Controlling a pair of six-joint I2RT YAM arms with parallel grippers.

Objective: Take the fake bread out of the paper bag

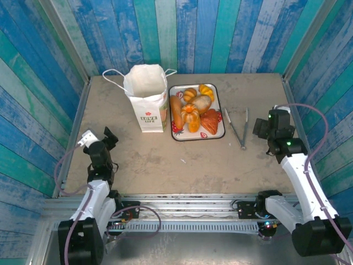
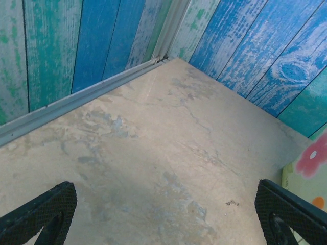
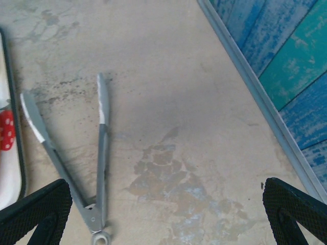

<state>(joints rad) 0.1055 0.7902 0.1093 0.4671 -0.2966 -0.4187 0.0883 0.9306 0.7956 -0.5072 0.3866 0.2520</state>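
The white paper bag [image 1: 146, 99] stands upright at the back of the table, mouth open, red logo facing front. Its printed side shows at the right edge of the left wrist view [image 2: 311, 173]. Several pieces of glossy golden fake bread [image 1: 191, 116] lie on the tray [image 1: 222, 118] just right of the bag. What is inside the bag is hidden. My left gripper [image 1: 99, 136] [image 2: 166, 219] hangs open over bare table at the near left of the bag. My right gripper [image 1: 268, 122] [image 3: 166, 219] is open and holds nothing, right of the tray.
Metal tongs [image 1: 238, 128] [image 3: 97, 168] lie spread between the tray and my right gripper. The tray's dark rim [image 3: 15, 148] shows at the left of the right wrist view. Blue and green plank walls [image 1: 193, 33] close in the table on three sides.
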